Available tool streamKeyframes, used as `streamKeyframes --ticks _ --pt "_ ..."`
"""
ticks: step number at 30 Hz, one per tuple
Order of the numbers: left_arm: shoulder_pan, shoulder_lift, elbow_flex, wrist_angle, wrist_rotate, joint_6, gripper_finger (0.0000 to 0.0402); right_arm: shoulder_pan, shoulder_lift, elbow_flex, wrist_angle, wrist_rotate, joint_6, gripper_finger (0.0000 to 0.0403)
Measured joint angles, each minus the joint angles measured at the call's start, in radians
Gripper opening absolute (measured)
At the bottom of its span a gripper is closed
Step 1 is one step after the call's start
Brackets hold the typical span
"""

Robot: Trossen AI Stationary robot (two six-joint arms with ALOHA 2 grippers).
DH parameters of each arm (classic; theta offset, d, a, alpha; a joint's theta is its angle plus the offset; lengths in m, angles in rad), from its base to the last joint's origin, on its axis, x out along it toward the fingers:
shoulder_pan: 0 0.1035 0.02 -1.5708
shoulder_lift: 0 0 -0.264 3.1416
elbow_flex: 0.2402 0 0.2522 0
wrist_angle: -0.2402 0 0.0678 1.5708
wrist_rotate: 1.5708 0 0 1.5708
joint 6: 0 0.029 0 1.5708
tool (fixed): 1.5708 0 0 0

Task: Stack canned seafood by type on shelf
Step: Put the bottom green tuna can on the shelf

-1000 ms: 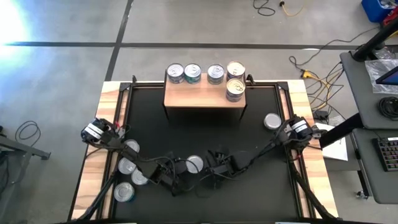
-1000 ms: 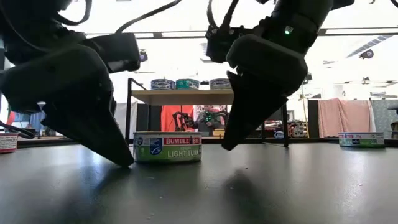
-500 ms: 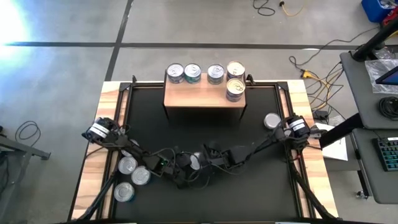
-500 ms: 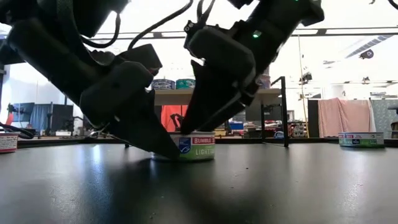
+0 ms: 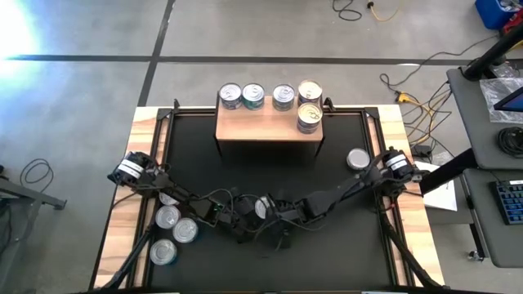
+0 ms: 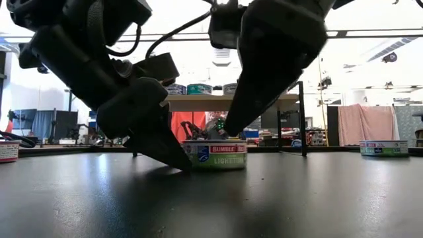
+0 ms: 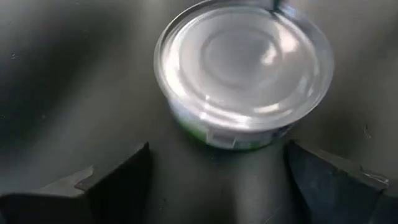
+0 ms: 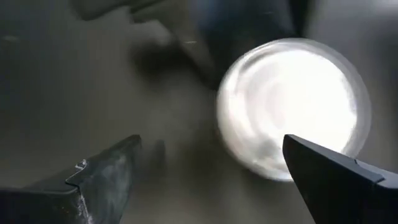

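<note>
Both grippers have closed in on the lone tin [image 5: 262,207] mid-mat since a second ago, and the tin has slid a little to the right of where it sat. It now sits flat on the black mat [image 5: 245,175], silver lid up, green-labelled side facing the low camera — a round can, so no long axis to line up on. Left gripper [image 7: 214,180] has its fingers spread wide, the tin just ahead of the gap and not yet between the tips. Right gripper [image 8: 211,174] is likewise spread, the tin ahead and off toward one finger. Neither holds anything (low view shows dark tips flanking the can, contact unclear). Both are about equally near; the left looks better centred, my judgement.

Shelf [image 5: 265,131] stands at the mat's far edge, well apart from this tin, carrying five tins [image 5: 282,97]. Four more [image 5: 167,217] lie at the left edge — one [image 5: 357,158] at the right.
</note>
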Motion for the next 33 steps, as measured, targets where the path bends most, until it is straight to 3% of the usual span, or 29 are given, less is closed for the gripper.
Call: streamKeyframes --ticks 9,16,20,25,33 --pt "0.0 -0.036 -0.002 -0.078 -0.002 0.001 0.0366 -0.016 -0.018 -0.001 -0.147 0.057 0.001 0.038" --pt "0.003 -0.074 -0.006 -0.144 0.087 -0.047 0.0371 -0.018 0.01 -0.003 -0.151 0.055 0.005 0.038" --pt "-0.025 -0.073 -0.007 -0.162 0.066 -0.011 0.0378 -0.015 0.036 -0.003 -0.146 0.029 0.018 0.038" --pt "-0.035 -0.053 -0.008 -0.125 0.037 0.031 0.038 -0.014 0.064 -0.003 -0.129 0.016 0.022 0.038" --pt "-0.041 0.01 -0.009 0.086 0.004 0.035 0.038 -0.009 0.072 -0.003 -0.091 -0.042 0.037 0.038"
